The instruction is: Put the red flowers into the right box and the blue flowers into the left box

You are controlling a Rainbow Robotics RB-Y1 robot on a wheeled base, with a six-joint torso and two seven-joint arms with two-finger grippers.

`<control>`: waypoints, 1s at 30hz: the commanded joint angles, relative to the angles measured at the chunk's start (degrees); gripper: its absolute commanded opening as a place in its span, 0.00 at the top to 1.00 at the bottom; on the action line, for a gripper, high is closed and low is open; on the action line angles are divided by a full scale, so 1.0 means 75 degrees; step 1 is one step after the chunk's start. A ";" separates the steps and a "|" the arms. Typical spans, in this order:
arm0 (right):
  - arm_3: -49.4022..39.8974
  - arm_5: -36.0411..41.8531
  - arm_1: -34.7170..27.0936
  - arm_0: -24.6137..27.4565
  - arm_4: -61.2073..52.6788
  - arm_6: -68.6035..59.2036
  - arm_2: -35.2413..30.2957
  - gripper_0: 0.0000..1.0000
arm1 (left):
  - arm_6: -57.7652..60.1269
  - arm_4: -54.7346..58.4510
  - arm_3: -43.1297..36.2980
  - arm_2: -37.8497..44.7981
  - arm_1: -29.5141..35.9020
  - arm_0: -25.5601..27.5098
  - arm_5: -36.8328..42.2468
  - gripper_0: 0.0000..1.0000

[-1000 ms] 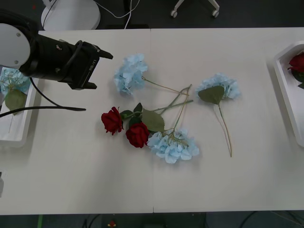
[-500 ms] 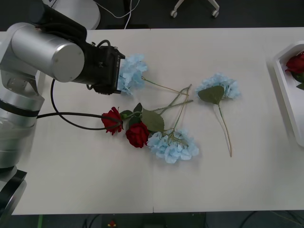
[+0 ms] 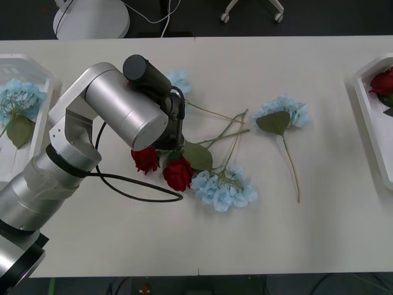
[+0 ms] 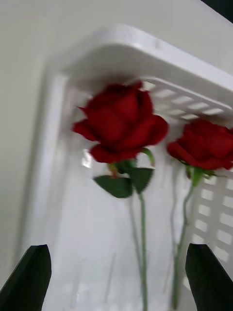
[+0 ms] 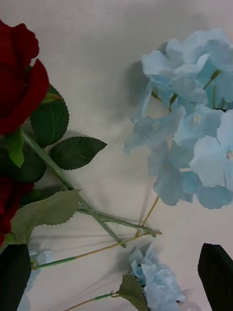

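The red flowers are deep red on green stems with dark green leaves. The blue flowers are pale blue, their leaves duller green. The right box is white with a slotted wall. The worktop is cream. The left arm is silver-grey.

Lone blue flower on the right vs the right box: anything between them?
Nothing. In the front view, bare table separates the blue flower from the right box.
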 commanded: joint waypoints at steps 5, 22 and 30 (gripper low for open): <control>-0.1287 0.1143 0.0285 -0.0207 -0.2100 -0.0505 0.0265 0.20 | -0.0172 -0.0258 0.0780 -0.0506 -0.0158 -0.0387 -0.0495 0.00; -0.2307 0.0967 0.1738 -0.0195 -0.2335 -0.3036 0.2105 0.20 | -0.0465 -0.0140 0.2350 -0.0728 -0.0205 -0.0539 -0.1280 0.00; -0.1791 0.0733 0.2335 -0.0207 -0.1936 -0.2919 0.2105 0.20 | -0.0570 0.0153 0.2444 -0.0822 -0.0228 -0.0528 -0.1280 0.00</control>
